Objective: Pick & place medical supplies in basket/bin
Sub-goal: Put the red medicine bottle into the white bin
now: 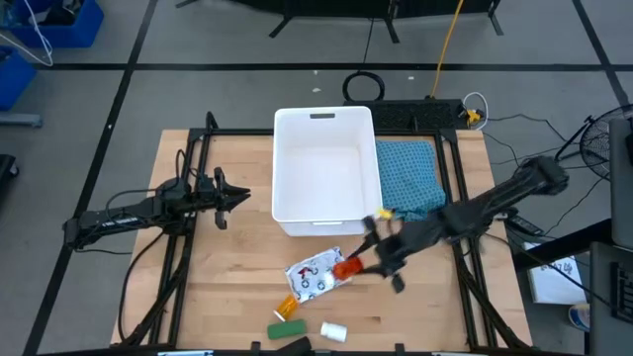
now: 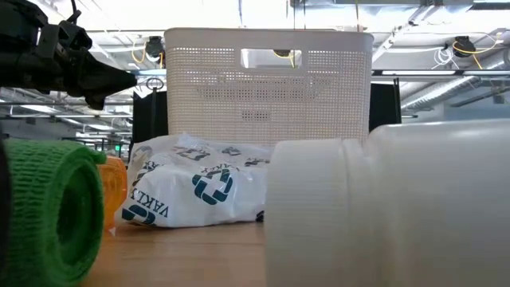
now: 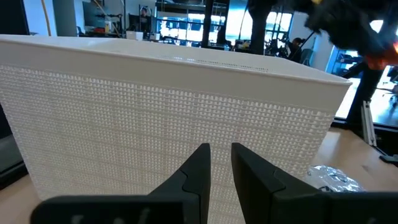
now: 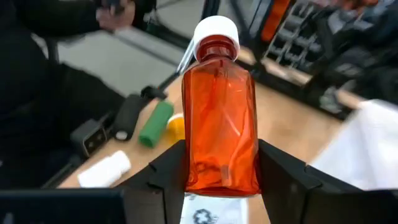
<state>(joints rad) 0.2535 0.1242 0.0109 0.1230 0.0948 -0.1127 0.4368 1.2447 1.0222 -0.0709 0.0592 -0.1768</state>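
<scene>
The white bin [image 1: 324, 168] stands at the table's middle far side and is empty. My right gripper [image 1: 358, 262] is near the bin's near right corner, shut on a red-orange bottle [image 4: 221, 112] with a white cap. A white printed pouch [image 1: 315, 275] lies flat just left of it. Nearer the front edge lie a small orange bottle [image 1: 287, 307], a green roll of wrap, a white bottle [image 1: 333, 331] and a dark block [image 1: 299, 346]. My left gripper [image 1: 242, 195] hovers left of the bin, fingers nearly together, empty. My right gripper pinches the red-orange bottle's two flat sides [image 4: 194, 168] between its two fingers, at the bottle's bottom end. The fingers slant down from the table's right side and lie along the bottle. The bottle's white cap [image 4: 216, 31] points away from the gripper; the bottle hangs above the pouch.
A teal cloth [image 1: 410, 178] lies right of the bin. Bare wood shows left of the bin and along the near right. In the low view the green roll of wrap and white bottle [image 2: 390, 207] stand close before the camera, the pouch [image 2: 199, 191] behind them.
</scene>
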